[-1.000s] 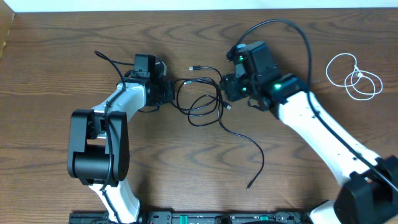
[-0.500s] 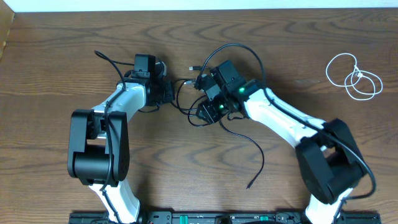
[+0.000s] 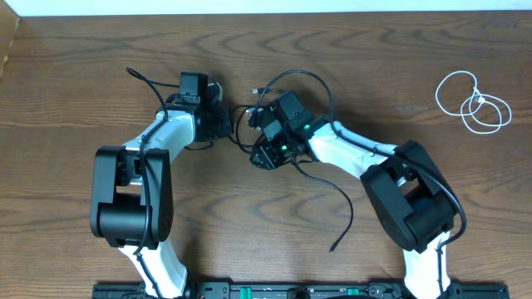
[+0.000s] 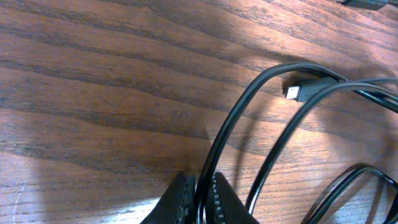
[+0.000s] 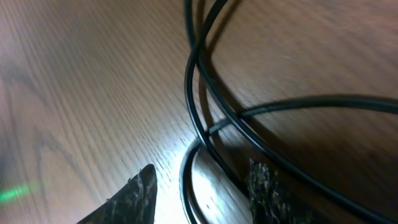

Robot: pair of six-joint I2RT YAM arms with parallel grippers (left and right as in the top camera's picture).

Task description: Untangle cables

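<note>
Right arm has swung leftward since a second ago: its right tool (image 3: pixel 266 148), then at the right edge of the black loops, now sits over their lower left part, while the left arm and the white cable (image 3: pixel 479 101) have not shifted. Overhead: black cable (image 3: pixel 347 203) lies mid-bench in loose overlapping loops between the two tools, one tail trailing toward the near edge, a small plug (image 3: pixel 259 89) just behind the loops; white cable coiled alone at the far right of the bench (image 3: pixel 83 66), well apart from the black one. Overhead cannot resolve either tool's jaws. Left wrist view does: left tool (image 4: pixel 200 199) is pinched closed on one black strand (image 4: pixel 230 124), which rises from between the fingers and arcs toward the plug (image 4: pixel 303 91). Right wrist view: right tool (image 5: pixel 205 190) is low over the wood, fingers (image 5: pixel 140 190) apart, crossing black strands (image 5: pixel 193 93) running through the gap, none clamped.
</note>
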